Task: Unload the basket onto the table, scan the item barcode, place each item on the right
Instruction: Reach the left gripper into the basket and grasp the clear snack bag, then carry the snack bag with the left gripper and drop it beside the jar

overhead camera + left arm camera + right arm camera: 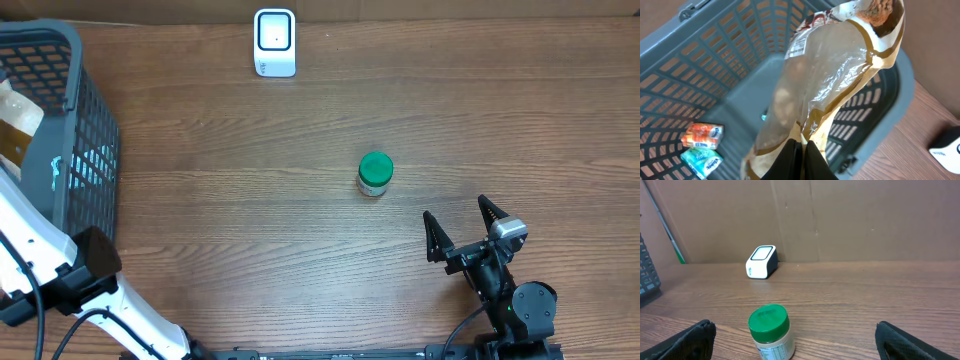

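My left gripper [804, 145] is shut on one end of a clear plastic bag with gold-brown trim [830, 75], which hangs above the grey basket [700, 65]. A white printed label [799, 45] shows near the bag's far end. In the overhead view a tan part of the bag [15, 125] shows at the left edge. The white scanner [275, 42] stands at the table's back edge. My right gripper [456, 210] is open and holds nothing. It sits just short of a green-lidded jar [770, 330].
The basket [70, 120] fills the table's left side. On its floor lie an orange packet [702, 136] and a teal tissue pack [701, 162]. The jar [375, 174] stands upright right of centre. A cardboard wall rises behind the scanner [761, 262].
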Robot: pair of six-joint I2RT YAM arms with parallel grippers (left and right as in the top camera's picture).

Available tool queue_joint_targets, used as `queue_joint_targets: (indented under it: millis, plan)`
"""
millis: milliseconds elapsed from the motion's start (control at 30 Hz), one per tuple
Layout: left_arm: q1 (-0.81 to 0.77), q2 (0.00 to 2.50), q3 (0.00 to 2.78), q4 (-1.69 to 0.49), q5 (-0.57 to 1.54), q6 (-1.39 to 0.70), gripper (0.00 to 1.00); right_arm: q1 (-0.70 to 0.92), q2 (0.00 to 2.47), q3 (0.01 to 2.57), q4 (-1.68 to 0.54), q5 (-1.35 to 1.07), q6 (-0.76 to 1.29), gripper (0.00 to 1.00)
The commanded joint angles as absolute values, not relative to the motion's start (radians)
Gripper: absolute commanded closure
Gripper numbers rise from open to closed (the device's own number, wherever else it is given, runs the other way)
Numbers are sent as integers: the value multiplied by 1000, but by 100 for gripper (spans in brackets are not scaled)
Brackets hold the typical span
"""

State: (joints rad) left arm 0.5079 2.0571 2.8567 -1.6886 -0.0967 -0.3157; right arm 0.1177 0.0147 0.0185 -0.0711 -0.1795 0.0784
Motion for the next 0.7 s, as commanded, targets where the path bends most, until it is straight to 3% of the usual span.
queue_joint_targets:
  millis: [0, 167, 400, 667]
  plan:
    - [461, 1970, 2875, -1689, -84, -329, 96, 112, 3, 8, -66, -184, 77, 0]
    - [350, 1917, 2875, -1689, -85, -328, 96, 112, 3, 8, -66, -184, 77, 0]
    - [79, 1890, 2865, -1689, -84, -325, 96, 112, 3, 8, -66, -184, 77, 0]
    - [-215, 1890, 2611, -1689, -91, -380, 96, 112, 3, 8, -66, -184, 77, 0]
